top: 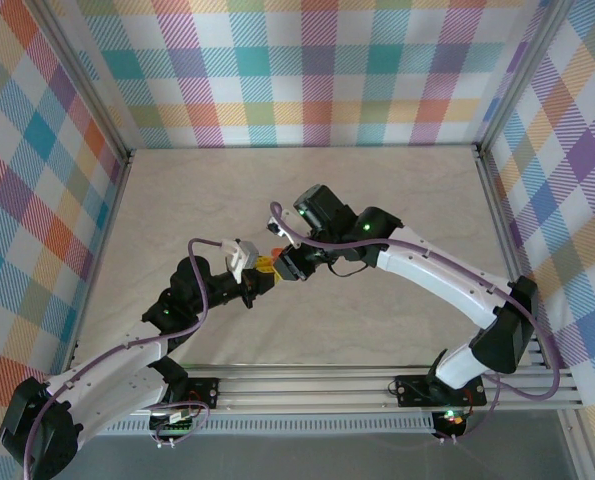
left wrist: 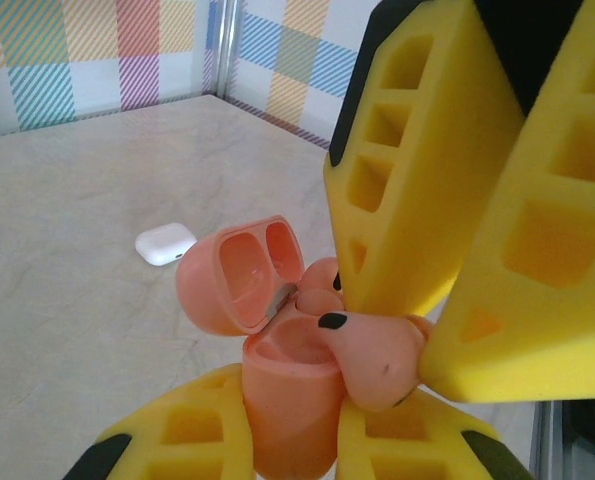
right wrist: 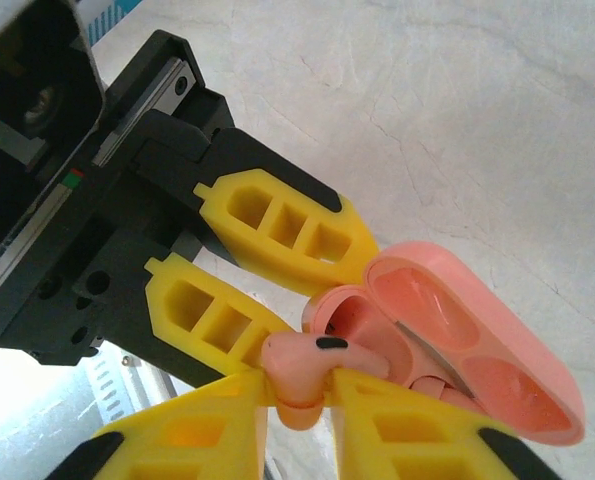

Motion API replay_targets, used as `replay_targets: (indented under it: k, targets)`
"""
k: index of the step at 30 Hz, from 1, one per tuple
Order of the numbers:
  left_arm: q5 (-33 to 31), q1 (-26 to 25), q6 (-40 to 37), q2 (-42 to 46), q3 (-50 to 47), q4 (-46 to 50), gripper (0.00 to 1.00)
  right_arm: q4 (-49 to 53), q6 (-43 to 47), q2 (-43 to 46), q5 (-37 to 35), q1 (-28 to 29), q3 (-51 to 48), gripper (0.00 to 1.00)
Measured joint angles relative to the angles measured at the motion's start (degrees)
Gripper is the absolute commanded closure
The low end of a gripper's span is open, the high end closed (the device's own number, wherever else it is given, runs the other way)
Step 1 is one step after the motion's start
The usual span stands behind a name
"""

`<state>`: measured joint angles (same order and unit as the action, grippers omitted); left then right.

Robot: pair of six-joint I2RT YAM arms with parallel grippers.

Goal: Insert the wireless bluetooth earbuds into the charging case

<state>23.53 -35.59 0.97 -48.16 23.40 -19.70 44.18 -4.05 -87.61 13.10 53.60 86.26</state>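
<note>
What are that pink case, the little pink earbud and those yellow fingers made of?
Case: probably hard plastic, salmon-pink, smooth with a soft sheen.
Earbud: likely the same plastic, smooth, with a black spot.
Fingers: matte yellow with open rectangular cells, perhaps printed plastic or rubber; I cannot tell which.

Bright, even, diffuse light leaves only soft, faint shadows on the desk (top: 377,320). The overhead view is sharp. Close yellow fingers (left wrist: 537,250) blur slightly in the wrist views; the right one's lower-left corner blows out white.
</note>
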Motion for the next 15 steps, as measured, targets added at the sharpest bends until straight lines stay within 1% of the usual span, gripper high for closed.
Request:
replay_targets:
  k: [6,15]
  targets:
    - [0.0,0.0,0.0,0.0,0.0,0.0,1.0,-0.9,0.3,0.0,-0.2,0.0,0.0,0.89]
    - [0.0,0.0,0.0,0.4,0.0,0.1,1.0,-1.6,-0.6,0.0,-0.1,-0.1,0.0,0.93]
